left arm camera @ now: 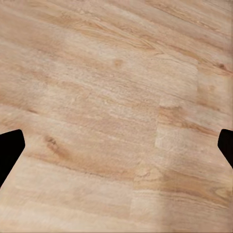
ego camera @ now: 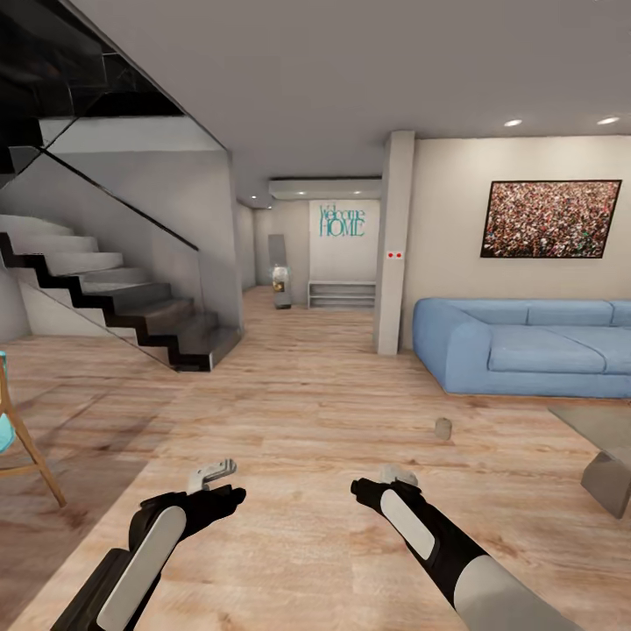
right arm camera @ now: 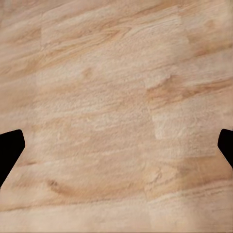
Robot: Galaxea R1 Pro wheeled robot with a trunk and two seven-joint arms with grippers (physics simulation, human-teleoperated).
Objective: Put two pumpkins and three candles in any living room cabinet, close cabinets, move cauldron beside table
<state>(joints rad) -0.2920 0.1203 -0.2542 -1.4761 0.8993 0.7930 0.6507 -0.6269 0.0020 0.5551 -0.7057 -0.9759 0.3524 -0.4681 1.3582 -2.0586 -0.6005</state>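
On floor before sofa (ego camera: 526,346): candle (ego camera: 443,428) upright, axis vertical.

Your head view cuts the grey tabletop (ego camera: 589,419) off at the right edge, so you see just one corner and one support. The blue sofa (ego camera: 517,343) runs out of frame on the right too. The candle (ego camera: 443,428) on the floor is too small for you to make out a wick. At far left, a wooden chair (ego camera: 26,443) is cropped. In both wrist views only the dark fingertips (left arm camera: 9,150) (right arm camera: 9,151) poke in at the edges.
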